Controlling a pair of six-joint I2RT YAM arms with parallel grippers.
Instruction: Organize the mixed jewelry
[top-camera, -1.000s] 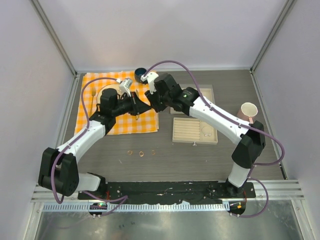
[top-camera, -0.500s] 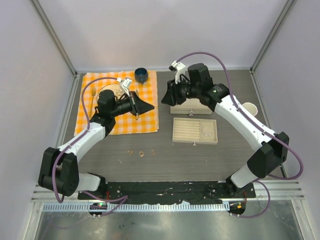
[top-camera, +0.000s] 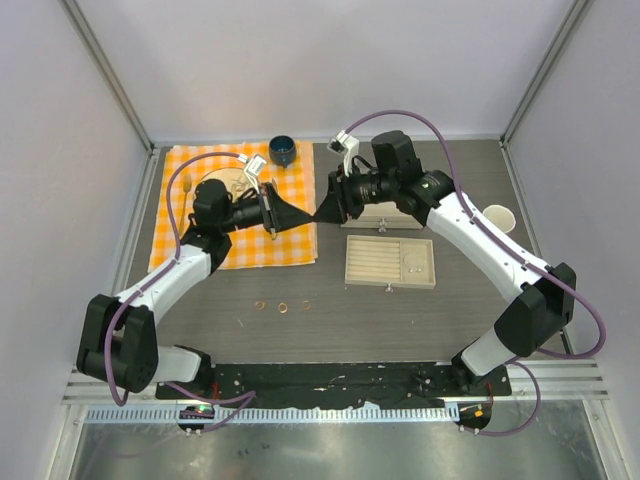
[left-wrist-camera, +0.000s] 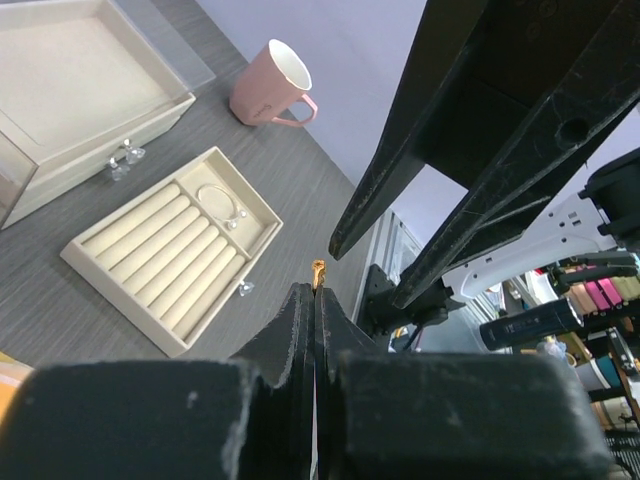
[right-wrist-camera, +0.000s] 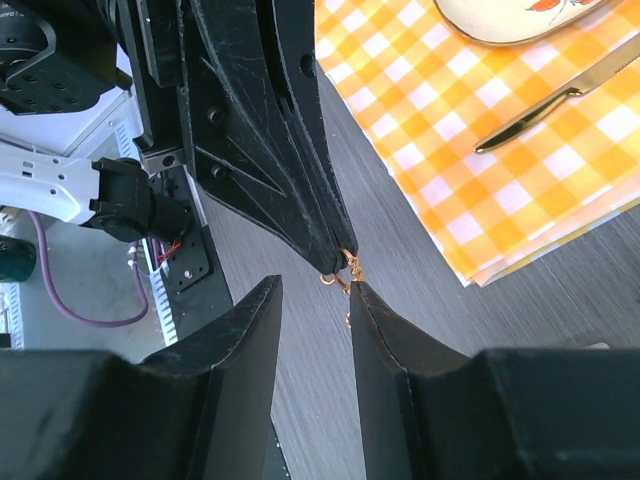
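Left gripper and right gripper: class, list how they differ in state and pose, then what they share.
The left gripper has its fingers pressed shut; the right gripper has its fingers apart. The left gripper pinches a small gold piece at its tips; the right gripper holds nothing. In the top view the left gripper points right, the right gripper points left. Both are black, and their tips nearly meet.

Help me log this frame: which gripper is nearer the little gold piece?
Left. The left gripper is shut on the gold piece; the right gripper is open, fingertips close beside it.
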